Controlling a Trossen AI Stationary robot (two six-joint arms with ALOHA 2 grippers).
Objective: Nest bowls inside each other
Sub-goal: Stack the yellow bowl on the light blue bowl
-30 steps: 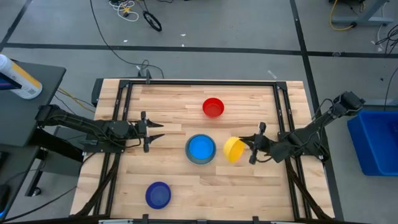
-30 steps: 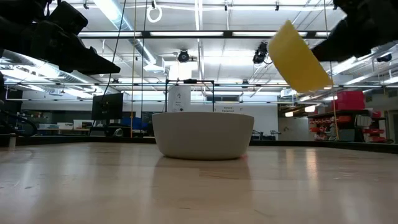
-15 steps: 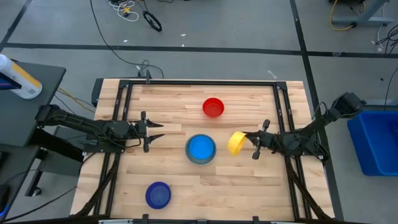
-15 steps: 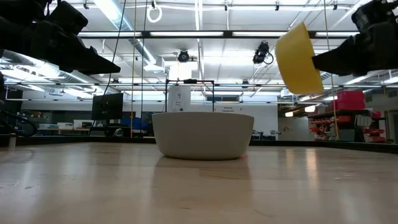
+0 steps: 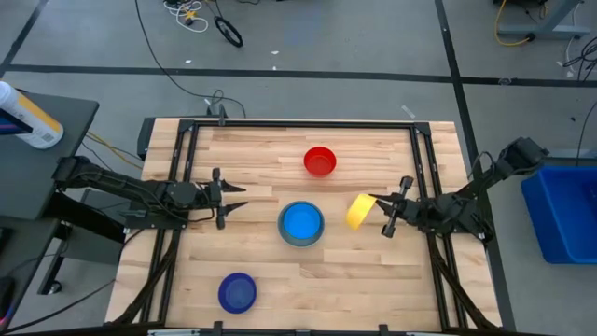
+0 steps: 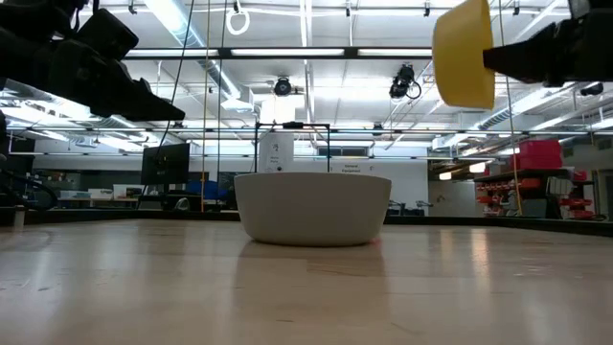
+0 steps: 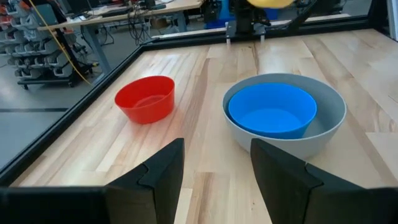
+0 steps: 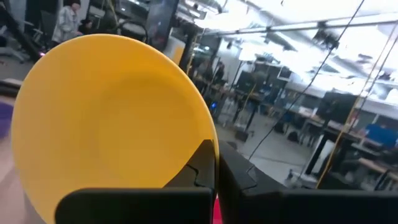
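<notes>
Holding: my right tool (image 5: 384, 217) pinches the yellow bowl (image 5: 357, 212) by its rim, tipped on edge in the air.
Beside: light blue bowl (image 5: 301, 221) nested in grey bowl (image 7: 333, 124), on the tabletop (image 5: 373, 280).
Left tool (image 5: 227, 197): spread, empty.
Low view: grey bowl hides its contents.
High view: red bowl (image 5: 319, 161), dark blue bowl (image 5: 237, 292) apart.

Overhead straight down, table-level across, both sharing the grey bowl (image 5: 301, 225); two forward wrist close-ups.
</notes>
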